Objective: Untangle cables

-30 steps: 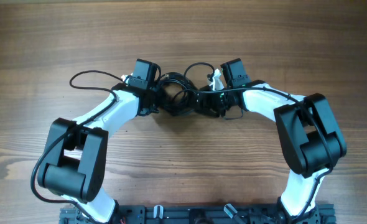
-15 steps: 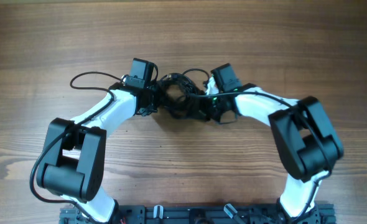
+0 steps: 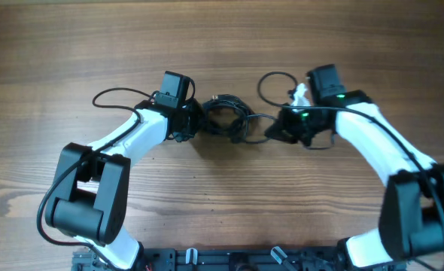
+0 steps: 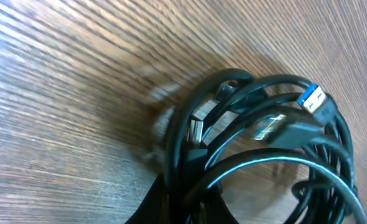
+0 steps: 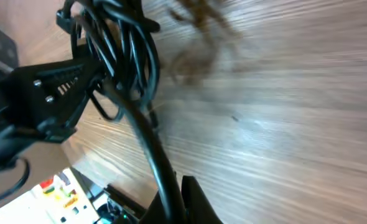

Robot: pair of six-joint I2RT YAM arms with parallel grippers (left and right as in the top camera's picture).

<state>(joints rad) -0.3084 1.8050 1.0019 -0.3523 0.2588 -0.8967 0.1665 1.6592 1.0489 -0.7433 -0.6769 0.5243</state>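
The cables (image 3: 226, 120) lie as a tangled black bundle at the table's middle, between both grippers. My left gripper (image 3: 195, 120) is shut on the bundle's left side. In the left wrist view the coils (image 4: 264, 143) show silver plugs and one blue plug tip (image 4: 311, 98), with my gripper (image 4: 193, 200) clamped on several strands. My right gripper (image 3: 273, 132) is shut on one cable strand (image 3: 256, 120) that is drawn out to the right of the bundle. In the right wrist view that strand (image 5: 143, 130) runs from my gripper (image 5: 180, 202) up to the bundle (image 5: 118, 50).
A thin black wire loop (image 3: 113, 95) lies left of the left wrist, and another (image 3: 271, 79) curls beside the right wrist. The left gripper body (image 5: 46, 93) shows in the right wrist view. Bare wood table (image 3: 222, 196) surrounds the arms; the arm bases (image 3: 229, 260) stand at the front edge.
The right gripper shut on a strand at the bundle and moved right, drawing that strand out. The bundle stretched slightly rightward. The left gripper stayed shut in place.
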